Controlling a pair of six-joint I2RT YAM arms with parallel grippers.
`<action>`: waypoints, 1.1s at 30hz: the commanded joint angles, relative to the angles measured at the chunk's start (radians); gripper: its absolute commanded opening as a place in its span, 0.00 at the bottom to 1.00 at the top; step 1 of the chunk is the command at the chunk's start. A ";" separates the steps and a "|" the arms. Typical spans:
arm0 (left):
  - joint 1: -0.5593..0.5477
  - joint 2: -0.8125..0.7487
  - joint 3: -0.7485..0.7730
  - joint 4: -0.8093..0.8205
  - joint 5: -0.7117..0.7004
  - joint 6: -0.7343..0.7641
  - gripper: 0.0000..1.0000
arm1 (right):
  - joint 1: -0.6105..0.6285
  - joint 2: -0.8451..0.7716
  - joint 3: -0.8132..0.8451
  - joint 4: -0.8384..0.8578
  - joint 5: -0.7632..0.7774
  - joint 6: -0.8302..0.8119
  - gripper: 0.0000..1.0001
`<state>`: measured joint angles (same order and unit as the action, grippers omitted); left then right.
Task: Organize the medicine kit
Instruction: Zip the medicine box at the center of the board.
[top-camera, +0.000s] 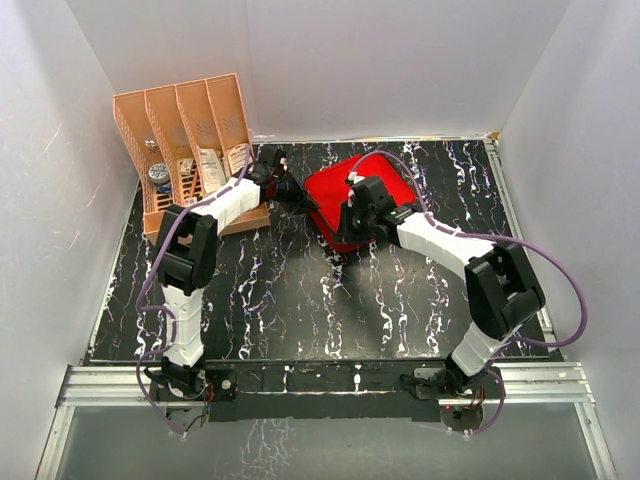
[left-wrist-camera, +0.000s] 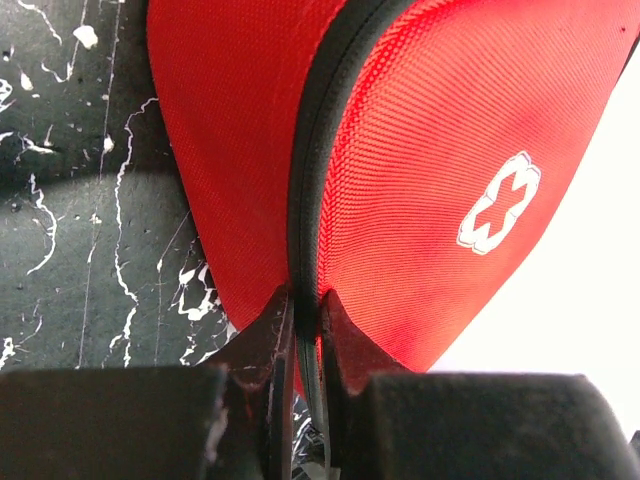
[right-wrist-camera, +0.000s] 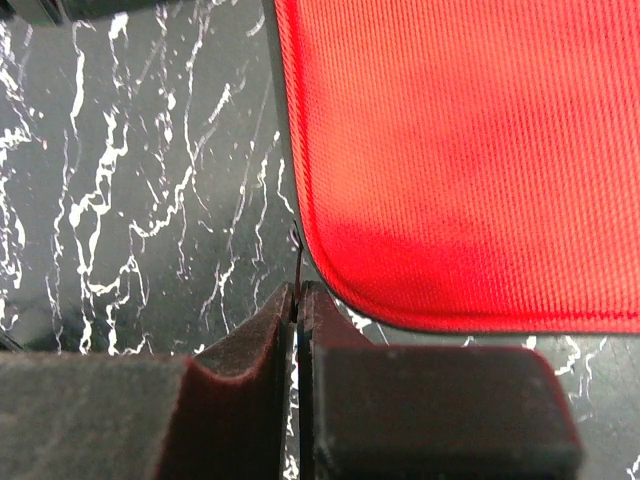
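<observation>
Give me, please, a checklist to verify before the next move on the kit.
1. Left gripper clamps the kit at its zip seam: ok.
2. Right gripper shut on a thin tab beside the kit's corner: ok.
3. Tab is the zip pull: cannot tell.
4. Kit open: not ok; its halves meet at the seam.
5. Left arm clear of the rack: cannot tell.

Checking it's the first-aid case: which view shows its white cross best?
Left wrist: the white cross sits clear on the medicine kit lid. Top external shows the kit partly behind the arms, no cross; right wrist shows only plain red fabric.
</observation>
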<state>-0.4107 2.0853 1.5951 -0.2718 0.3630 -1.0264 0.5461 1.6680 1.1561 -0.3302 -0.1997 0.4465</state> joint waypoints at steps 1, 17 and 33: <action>0.021 0.003 0.016 -0.057 0.025 0.146 0.00 | -0.011 -0.077 0.001 -0.127 0.041 -0.016 0.00; 0.072 -0.009 -0.001 -0.095 0.044 0.335 0.00 | -0.144 -0.147 0.037 -0.271 0.174 -0.061 0.00; 0.076 -0.026 -0.033 -0.075 0.052 0.382 0.00 | -0.218 -0.230 -0.004 -0.356 0.307 -0.061 0.00</action>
<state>-0.4034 2.0872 1.5898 -0.2676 0.5671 -0.7967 0.4316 1.5322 1.1492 -0.5861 -0.1299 0.4175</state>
